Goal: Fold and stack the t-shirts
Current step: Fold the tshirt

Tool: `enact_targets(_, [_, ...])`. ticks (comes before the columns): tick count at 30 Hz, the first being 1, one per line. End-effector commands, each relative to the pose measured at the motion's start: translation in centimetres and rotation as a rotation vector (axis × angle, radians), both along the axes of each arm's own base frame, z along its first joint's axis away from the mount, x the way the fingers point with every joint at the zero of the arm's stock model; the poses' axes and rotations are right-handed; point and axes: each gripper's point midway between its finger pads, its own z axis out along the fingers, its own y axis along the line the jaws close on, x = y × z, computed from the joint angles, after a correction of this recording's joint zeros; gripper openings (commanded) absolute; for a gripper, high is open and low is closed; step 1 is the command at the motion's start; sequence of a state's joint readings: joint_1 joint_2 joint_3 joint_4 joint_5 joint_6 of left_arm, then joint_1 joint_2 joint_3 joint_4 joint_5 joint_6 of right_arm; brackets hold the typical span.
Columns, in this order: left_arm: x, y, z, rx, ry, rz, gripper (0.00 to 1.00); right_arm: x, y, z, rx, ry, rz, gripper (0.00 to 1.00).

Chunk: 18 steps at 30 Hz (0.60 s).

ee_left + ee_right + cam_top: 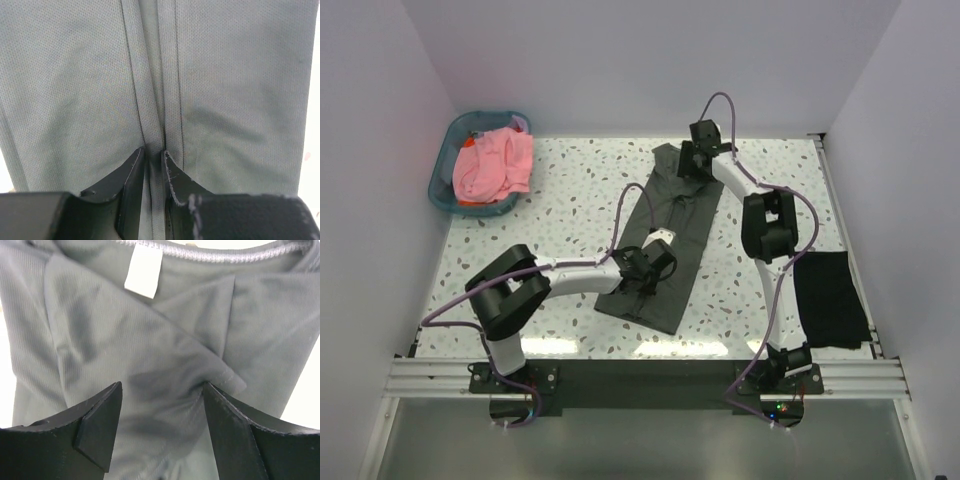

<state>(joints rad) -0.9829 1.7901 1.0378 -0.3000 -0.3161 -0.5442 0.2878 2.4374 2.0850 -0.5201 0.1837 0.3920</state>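
Left gripper [154,151] pinches the middle fold of the olive-grey t-shirt [688,225] near its hem end; right gripper [162,390] hangs open over its collar.

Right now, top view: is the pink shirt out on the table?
No, the pink shirt lies bunched inside the teal basket at the table's far left corner.
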Motion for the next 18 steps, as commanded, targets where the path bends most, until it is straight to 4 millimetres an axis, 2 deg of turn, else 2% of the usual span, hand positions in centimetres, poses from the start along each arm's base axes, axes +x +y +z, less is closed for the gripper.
enact_targets(1, [-2.4,-0.9,-1.8,-0.022,0.084,-0.008,0.24,0.8,0.3,-0.3,-0.019,0.009,0.072,0.70])
enact_targets(8, [-4.1,-0.5,-2.3,-0.053,0.114,0.020,0.25,1.7,0.7,0.3,-0.052,-0.020,0.168,0.72])
enact_targets(9, [-4.1,-0.5,-2.2,-0.060,0.112,0.022,0.25,1.9,0.8,1.0,-0.053,-0.040,0.173,0.73])
enact_targets(11, [-3.9,-0.8,-1.5,-0.078,0.101,0.019,0.26,1.7,0.7,1.2,-0.053,-0.044,0.181,0.75])
enact_targets(18, [-3.4,-3.3,1.2,-0.181,0.086,-0.011,0.26,2.0,0.7,5.1,-0.077,-0.126,0.234,0.88])
